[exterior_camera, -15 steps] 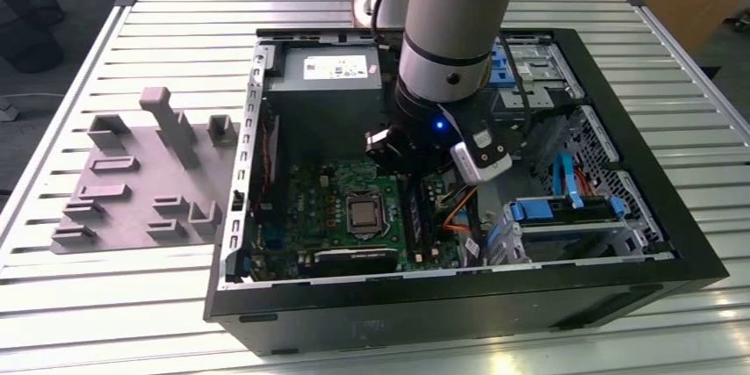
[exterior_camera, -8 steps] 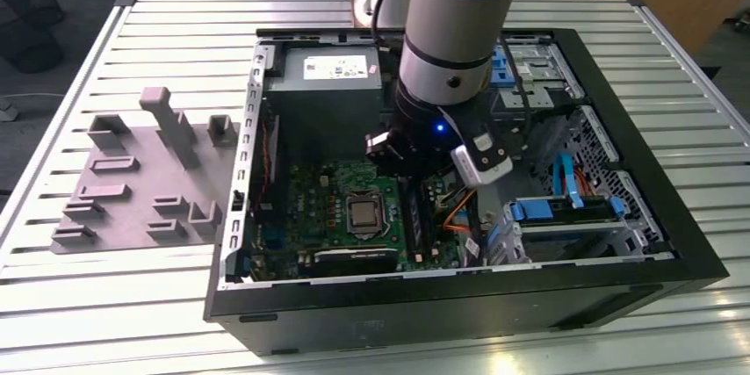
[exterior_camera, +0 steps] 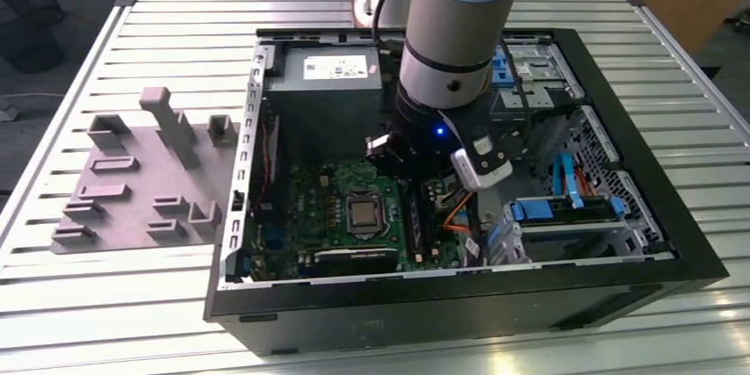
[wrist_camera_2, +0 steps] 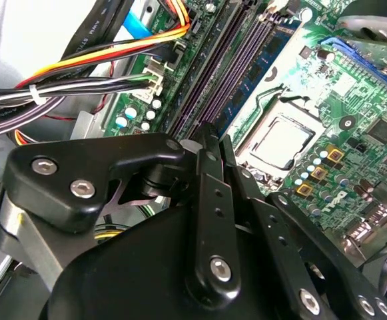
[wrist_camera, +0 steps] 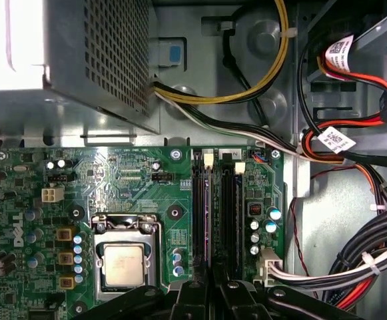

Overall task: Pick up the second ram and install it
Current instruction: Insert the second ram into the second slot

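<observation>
Exterior view: the arm reaches down into the open computer case (exterior_camera: 469,292), which lies on its side on a slatted metal table (exterior_camera: 118,305). The gripper (exterior_camera: 405,183) is low over the green motherboard (exterior_camera: 316,195), just beside the processor socket (exterior_camera: 365,214) on the exterior view's right. A grey plastic fixture (exterior_camera: 140,182) with upright blocks sits on the table at the exterior view's left, close beside the case. The power supply (exterior_camera: 322,85) occupies the far end of the case. In the second wrist view the gripper (wrist_camera_2: 210,133) has its two black fingers (wrist_camera_2: 206,173) drawn in to a narrow gap, directly over the bank of long memory slots (wrist_camera_2: 203,87). The second ram (wrist_camera_2: 246,67) stands on edge in line with those slots, on the processor (wrist_camera_2: 283,143) side of the bank. Its row of dark chips runs straight up to the fingertips, which close upon its near end. Whether the stick is fully seated cannot be determined. In the first wrist view the second ram (wrist_camera: 209,213) appears edge-on as a thin line leading into the gripper (wrist_camera: 211,285), with the processor (wrist_camera: 123,263) to one side. A bundle of cables (wrist_camera: 340,267) lies to the other side.
</observation>
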Controlling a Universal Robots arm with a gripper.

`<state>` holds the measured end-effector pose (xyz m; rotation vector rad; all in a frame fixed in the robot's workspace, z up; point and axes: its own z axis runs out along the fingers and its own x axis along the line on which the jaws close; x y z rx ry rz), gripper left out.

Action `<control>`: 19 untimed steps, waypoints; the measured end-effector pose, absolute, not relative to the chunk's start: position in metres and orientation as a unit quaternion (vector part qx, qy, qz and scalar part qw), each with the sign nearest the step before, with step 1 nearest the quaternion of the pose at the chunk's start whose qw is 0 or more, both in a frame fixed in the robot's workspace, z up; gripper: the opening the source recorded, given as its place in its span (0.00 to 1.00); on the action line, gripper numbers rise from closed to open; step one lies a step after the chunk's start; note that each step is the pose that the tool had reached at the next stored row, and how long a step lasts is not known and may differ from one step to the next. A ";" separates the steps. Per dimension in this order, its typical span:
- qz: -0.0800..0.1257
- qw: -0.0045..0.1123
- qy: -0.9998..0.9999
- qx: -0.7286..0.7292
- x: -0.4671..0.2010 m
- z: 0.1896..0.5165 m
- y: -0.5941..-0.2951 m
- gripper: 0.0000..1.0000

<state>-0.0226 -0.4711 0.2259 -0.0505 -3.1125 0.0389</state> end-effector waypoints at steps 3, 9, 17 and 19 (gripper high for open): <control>0.012 0.015 -1.000 -0.016 -0.023 0.226 -0.471 0.14; 0.010 0.016 -1.000 -0.002 -0.023 0.221 -0.471 0.14; 0.010 0.016 -1.000 -0.001 -0.023 0.217 -0.471 0.14; 0.010 0.016 -1.000 -0.001 -0.022 0.216 -0.471 0.14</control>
